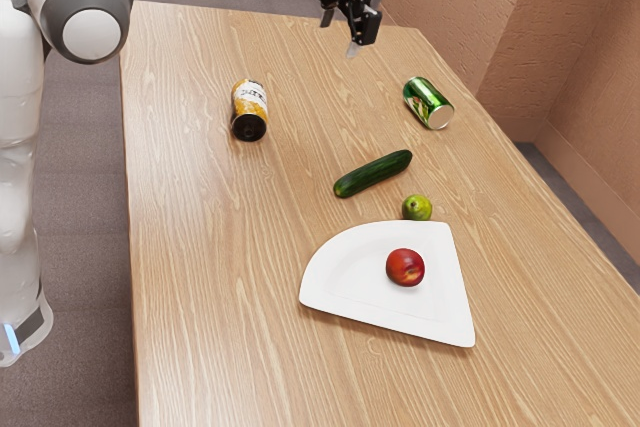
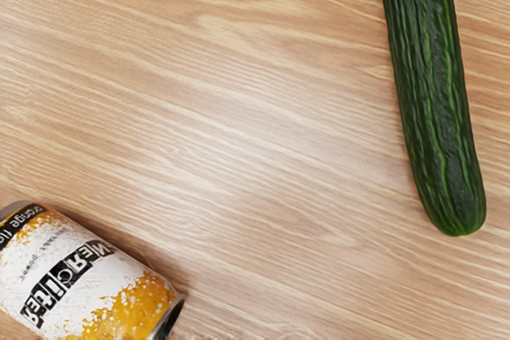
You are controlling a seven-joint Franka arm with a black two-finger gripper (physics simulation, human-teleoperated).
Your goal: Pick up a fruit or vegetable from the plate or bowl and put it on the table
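Saw a table (image 1: 220, 297) of pale, streaky-grained wood across most of the exterior view. Found a white-and-yellow can (image 1: 249, 107) on its side toward the upper left, dark end facing down the frame. Spotted a green can (image 1: 425, 100), also tipped over, at the upper right. Noted a dark green cucumber (image 1: 372, 174) slanting up rightward, right of centre, and near its lower side a small green fruit (image 1: 417, 207), just beside the upper edge of a white, part-rounded plate (image 1: 350, 272), below centre.
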